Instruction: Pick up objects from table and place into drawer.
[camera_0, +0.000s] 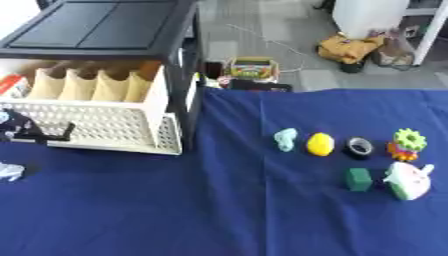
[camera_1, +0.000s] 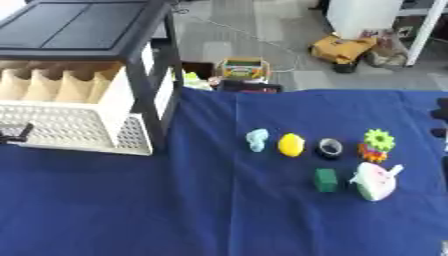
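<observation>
- Desk (camera_0: 122, 210): covered in a dark blue cloth, carrying all the loose items and the drawer unit.
- Drawer unit (camera_0: 105, 25): black frame with a flat black top, standing at the desk's far left.
- Drawer (camera_0: 105, 125): white, perforated walls, pulled out toward me from the black frame; tan card dividers (camera_0: 87, 85) stand upright along its back.
- My left robot hand (camera_0: 26, 131): dark, at the left edge of the left eye view, lying against the drawer's front wall. I cannot tell whether its fingers are spread or curled.
- Pale object (camera_0: 10, 171): small, light-coloured, at the far left edge on the cloth, below my left robot hand; I cannot make out what it is.
- My right robot hand (camera_1: 440, 122): only dark parts show at the right edge of the right eye view; finger state cannot be told.
- Light teal piece (camera_0: 285, 139): on the cloth right of the drawer, leftmost in a row.
- Yellow lemon-shaped item (camera_0: 320, 144): just beside the teal piece.
- Black tape roll (camera_0: 358, 147): next in the row, lying flat.
- Green gear toy (camera_0: 408, 142): rightmost in the row, green cog over an orange base.
- Dark green block (camera_0: 357, 179): nearer me, below the tape roll.
- White and pink toy (camera_0: 408, 180): just right of the green block, below the gear toy.
</observation>
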